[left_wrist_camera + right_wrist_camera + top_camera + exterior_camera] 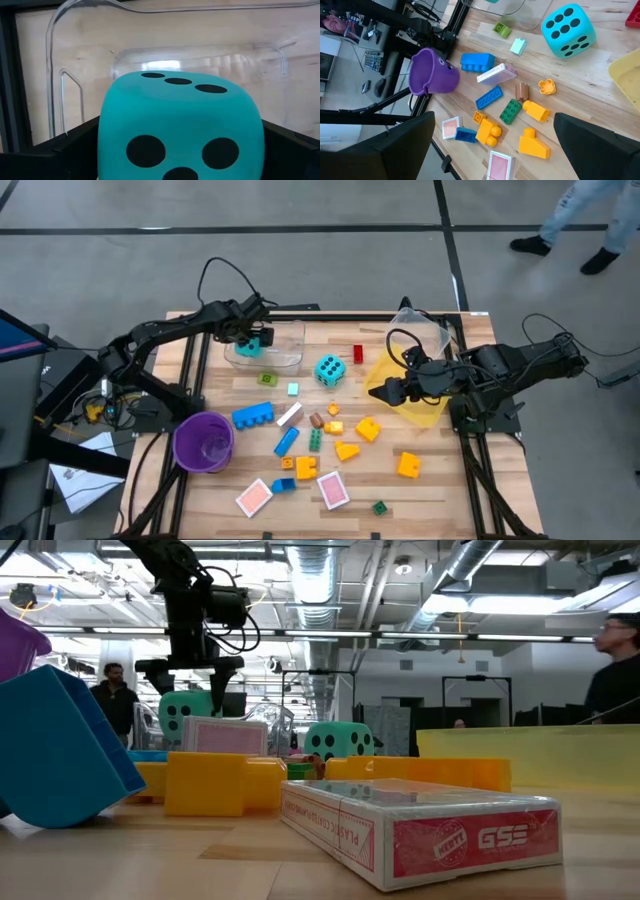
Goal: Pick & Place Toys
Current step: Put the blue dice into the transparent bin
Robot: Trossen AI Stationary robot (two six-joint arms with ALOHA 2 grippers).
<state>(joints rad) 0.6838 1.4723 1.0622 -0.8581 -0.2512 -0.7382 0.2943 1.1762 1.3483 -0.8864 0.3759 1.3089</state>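
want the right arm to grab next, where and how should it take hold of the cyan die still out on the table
Grip the cyan die across two opposite flat side faces, coming straight down from above. It sits flat and alone on the table, so both sides look free. The right gripper is open beside it; it probably spans the cube.

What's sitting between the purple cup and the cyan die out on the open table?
In the high view, between the purple cup and the cyan die lie a blue brick and a white block; a small mint block sits nearer the die.
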